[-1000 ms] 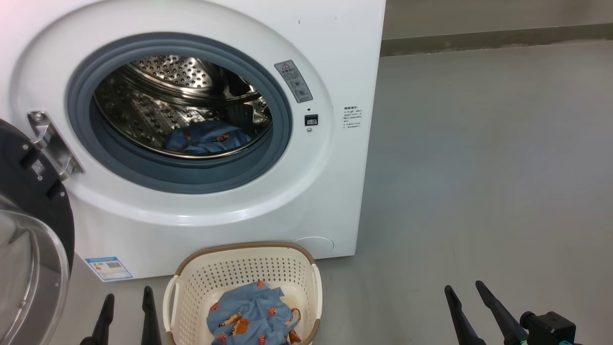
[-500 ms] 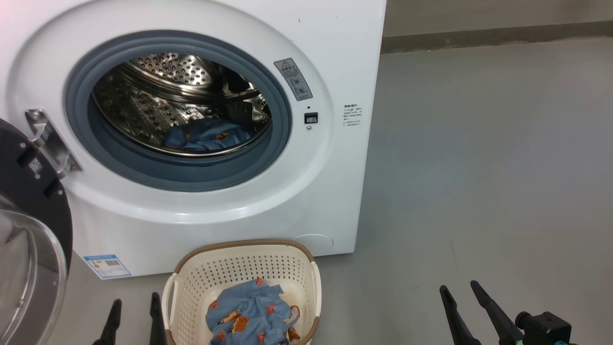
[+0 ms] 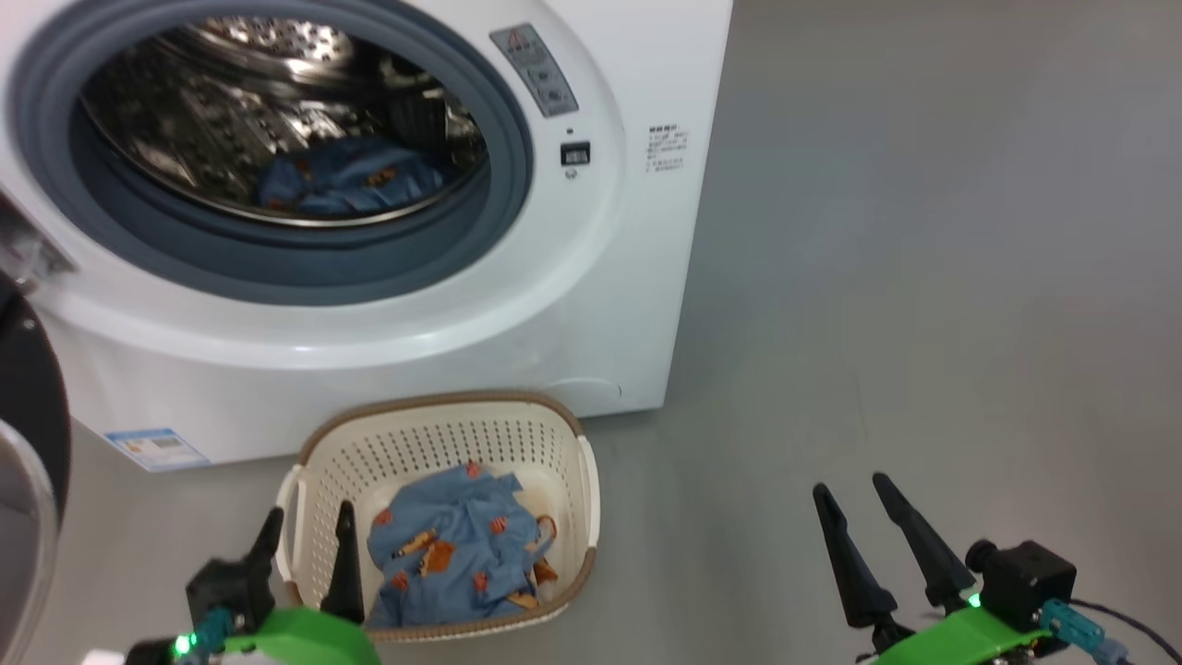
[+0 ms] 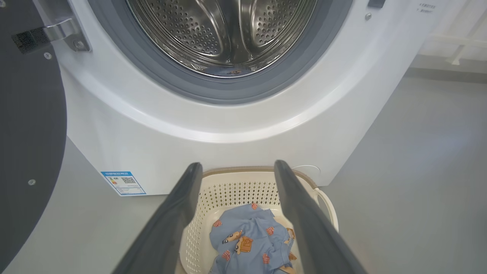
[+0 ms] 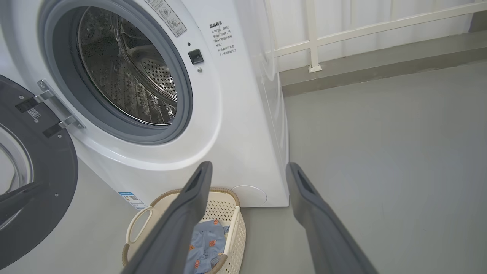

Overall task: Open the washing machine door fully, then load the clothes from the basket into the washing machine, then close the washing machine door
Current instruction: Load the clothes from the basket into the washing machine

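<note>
Beyond my left gripper, the matt plastic basket holds soft cloth clothes, before the glossy washing machine with its shiny steel drum.

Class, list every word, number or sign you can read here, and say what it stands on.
"温馨提示:" heads the printed notice on the washing machine front; lines below too small.
The grey warning label: red triangle sign; text too small.
The blue label sticker: QR code; print unreadable.
</note>
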Robot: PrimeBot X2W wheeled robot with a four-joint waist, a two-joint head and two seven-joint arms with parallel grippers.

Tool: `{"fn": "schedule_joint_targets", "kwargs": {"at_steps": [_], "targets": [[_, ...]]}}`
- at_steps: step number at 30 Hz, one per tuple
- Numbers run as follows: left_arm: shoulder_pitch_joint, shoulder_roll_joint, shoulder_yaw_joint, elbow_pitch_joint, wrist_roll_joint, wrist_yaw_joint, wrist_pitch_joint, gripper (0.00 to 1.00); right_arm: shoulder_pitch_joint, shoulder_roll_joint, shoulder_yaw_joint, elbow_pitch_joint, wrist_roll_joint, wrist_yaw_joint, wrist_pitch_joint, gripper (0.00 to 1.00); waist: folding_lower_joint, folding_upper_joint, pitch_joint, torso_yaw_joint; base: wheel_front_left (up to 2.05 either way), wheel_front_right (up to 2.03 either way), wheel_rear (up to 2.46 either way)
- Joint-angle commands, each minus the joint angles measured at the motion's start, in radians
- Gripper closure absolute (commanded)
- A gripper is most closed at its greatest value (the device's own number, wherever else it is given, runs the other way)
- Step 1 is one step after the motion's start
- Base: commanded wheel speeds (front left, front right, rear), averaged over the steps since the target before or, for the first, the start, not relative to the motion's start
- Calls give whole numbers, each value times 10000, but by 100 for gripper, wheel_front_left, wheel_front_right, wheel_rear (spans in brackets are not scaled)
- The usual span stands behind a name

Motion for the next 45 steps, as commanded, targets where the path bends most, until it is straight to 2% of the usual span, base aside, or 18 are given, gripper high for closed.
{"fn": "schedule_joint_targets", "kwargs": {"at_steps": [1,11,33,45], "targets": [[-455,162,269,-60,79,-29,33,0,-339,-21,249,-265,39,16,-118,0,0,0,909,-230,0,0,0],[-2971,390,41,2300,106,-162,680,0,-1568,227,376,-253,77,16,-118,0,0,0,2655,-653,0,0,0],[-6178,900,-221,7113,189,-56,1264,0,-2746,327,715,-224,153,16,-118,0,0,0,4869,-1470,0,0,0],[-7449,939,-269,8551,22,-64,1119,0,-3242,274,1035,-190,184,16,-118,0,0,0,5889,-1910,0,0,0]]}}
